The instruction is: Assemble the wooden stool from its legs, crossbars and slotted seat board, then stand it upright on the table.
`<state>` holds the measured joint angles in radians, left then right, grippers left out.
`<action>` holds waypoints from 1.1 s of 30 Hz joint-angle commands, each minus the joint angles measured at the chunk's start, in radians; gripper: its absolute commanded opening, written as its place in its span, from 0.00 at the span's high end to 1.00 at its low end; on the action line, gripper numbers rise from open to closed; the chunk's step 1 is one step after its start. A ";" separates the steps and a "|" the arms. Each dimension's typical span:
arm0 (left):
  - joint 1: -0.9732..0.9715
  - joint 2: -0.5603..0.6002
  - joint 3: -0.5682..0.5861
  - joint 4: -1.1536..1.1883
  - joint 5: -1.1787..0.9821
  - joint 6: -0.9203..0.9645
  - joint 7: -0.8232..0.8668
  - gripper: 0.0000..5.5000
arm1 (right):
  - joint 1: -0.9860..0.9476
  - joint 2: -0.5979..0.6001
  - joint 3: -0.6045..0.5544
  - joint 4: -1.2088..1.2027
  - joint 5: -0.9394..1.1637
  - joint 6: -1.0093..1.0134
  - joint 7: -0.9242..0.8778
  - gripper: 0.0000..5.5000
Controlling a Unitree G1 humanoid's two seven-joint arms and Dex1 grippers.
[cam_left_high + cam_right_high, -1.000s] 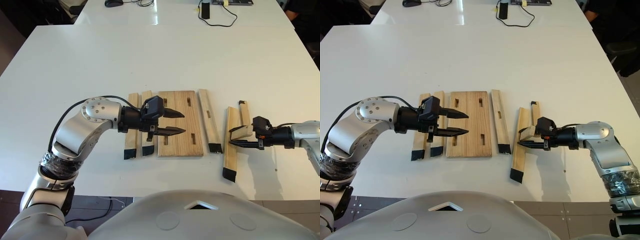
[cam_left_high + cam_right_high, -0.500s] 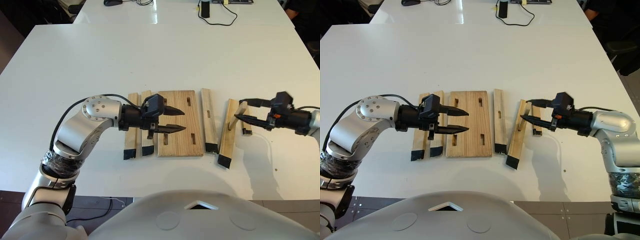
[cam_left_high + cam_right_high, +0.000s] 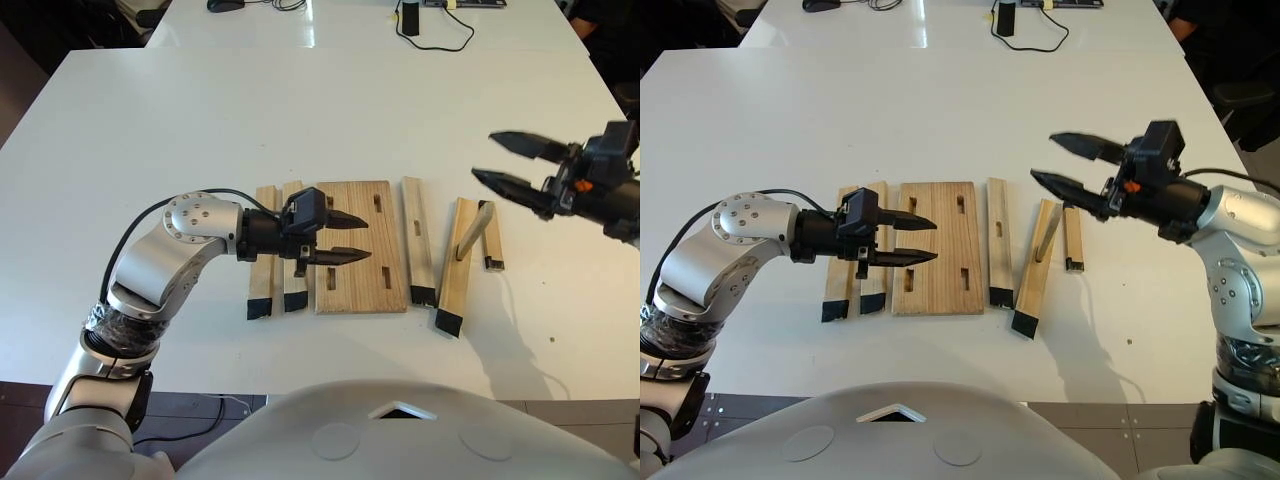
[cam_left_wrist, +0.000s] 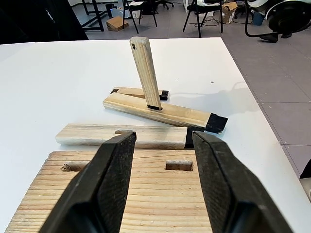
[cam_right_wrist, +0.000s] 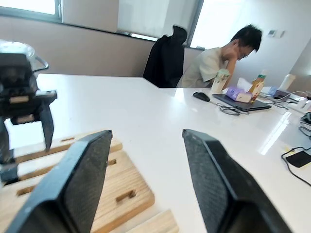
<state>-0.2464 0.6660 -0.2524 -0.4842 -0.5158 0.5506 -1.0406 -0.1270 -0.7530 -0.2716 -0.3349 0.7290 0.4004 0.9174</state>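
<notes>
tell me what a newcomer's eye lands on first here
The slotted seat board lies flat on the table amid loose wooden pieces, the open left gripper hovering over it. To its right, one short bar sticks up from a flat-lying leg, with the open right gripper raised beyond it.

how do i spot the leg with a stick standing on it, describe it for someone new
Find the seat board in the middle of the table. Toward the robot's right, skip the leg lying beside the board; the next leg is it. It alone has a crossbar rising from it at a tilt; the other legs lie bare.
</notes>
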 commanded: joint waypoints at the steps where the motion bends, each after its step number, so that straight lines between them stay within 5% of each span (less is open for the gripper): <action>1: -0.005 -0.006 -0.006 0.002 0.015 -0.006 0.011 0.61 | -0.076 0.025 0.061 0.014 -0.026 0.041 -0.052 0.52; 12: -0.006 -0.011 -0.016 0.006 0.020 -0.002 0.023 0.61 | -0.172 0.062 0.083 -0.005 0.013 0.113 -0.109 0.52; 20: 0.002 -0.009 -0.022 0.005 0.022 -0.003 0.022 0.61 | 0.246 0.118 0.288 0.073 -0.178 -0.018 -0.041 0.52; 33: 0.007 -0.008 -0.015 0.002 0.020 -0.006 0.031 0.61 | 0.067 0.046 0.080 -0.098 0.034 0.044 -0.076 0.52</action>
<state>-0.2440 0.6533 -0.2717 -0.4751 -0.5082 0.5496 -1.0120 -0.0062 -0.6820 -0.1370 -0.3570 0.7072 0.4093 0.8633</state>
